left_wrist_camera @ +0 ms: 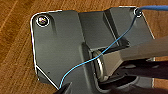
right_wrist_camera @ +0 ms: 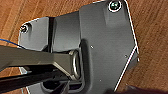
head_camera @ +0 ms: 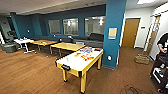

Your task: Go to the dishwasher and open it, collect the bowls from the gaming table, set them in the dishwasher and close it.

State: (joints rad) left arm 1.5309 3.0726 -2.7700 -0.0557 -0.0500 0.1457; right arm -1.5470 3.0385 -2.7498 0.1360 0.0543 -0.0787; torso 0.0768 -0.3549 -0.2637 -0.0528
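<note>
The gaming table [head_camera: 75, 65], with a glossy white top and yellow edge and legs, stands a little ahead of me in the middle of the head view. A small green bowl [head_camera: 67, 59] sits near its left edge. Orange shapes [head_camera: 86, 58] lie further along the top beside colourful boxes [head_camera: 86, 50]; they are too blurred for me to tell bowls from boxes. The dishwasher is out of view. Both wrist views look down on the robot's own dark plate over brown wood flooring [left_wrist_camera: 15, 50].
A blue pillar [head_camera: 113, 32] rises just behind the table's far end. Two yellow-wood tables [head_camera: 67, 46] and a small white table [head_camera: 23, 41] stand at the back left, before a dark sofa [head_camera: 92, 39]. At the right edge is a person [head_camera: 163, 45] with a dark cart [head_camera: 160, 72].
</note>
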